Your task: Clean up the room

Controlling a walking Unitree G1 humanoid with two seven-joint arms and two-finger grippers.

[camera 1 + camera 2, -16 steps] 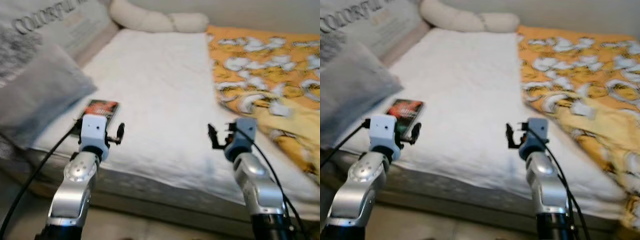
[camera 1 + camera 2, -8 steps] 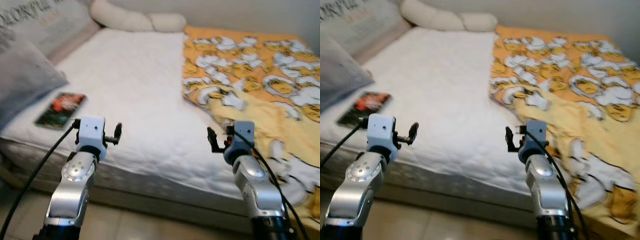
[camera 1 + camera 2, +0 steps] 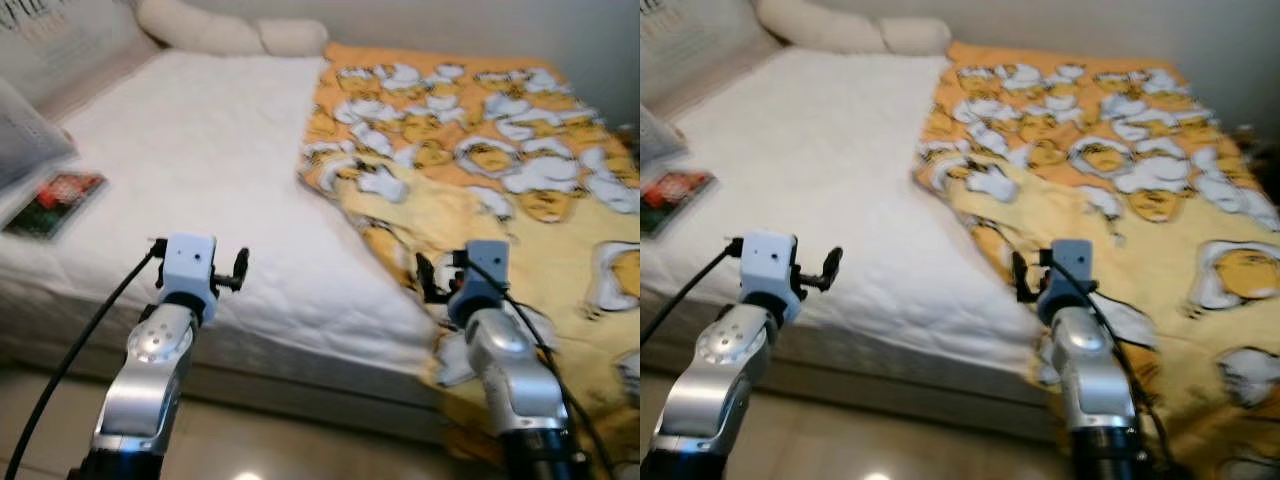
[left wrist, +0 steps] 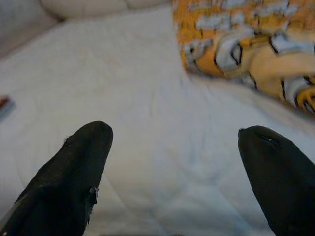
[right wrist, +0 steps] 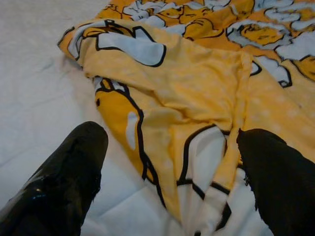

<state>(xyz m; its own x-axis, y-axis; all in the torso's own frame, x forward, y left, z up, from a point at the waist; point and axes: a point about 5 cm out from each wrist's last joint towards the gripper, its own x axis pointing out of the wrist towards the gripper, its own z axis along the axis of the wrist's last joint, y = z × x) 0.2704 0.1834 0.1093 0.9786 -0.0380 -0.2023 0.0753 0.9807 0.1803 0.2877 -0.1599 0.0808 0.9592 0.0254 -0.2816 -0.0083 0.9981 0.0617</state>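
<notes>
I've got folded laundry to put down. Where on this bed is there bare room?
The widest free patch is the white sheet, bordered by the pillows at the head, the book near the left edge and the yellow blanket on the right. The blanket side is crowded with rumpled folds. Both hands, left and right, are open near the front edge.

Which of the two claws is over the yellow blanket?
The right gripper: it hangs over the rumpled yellow blanket, while the left gripper faces bare white sheet.
</notes>
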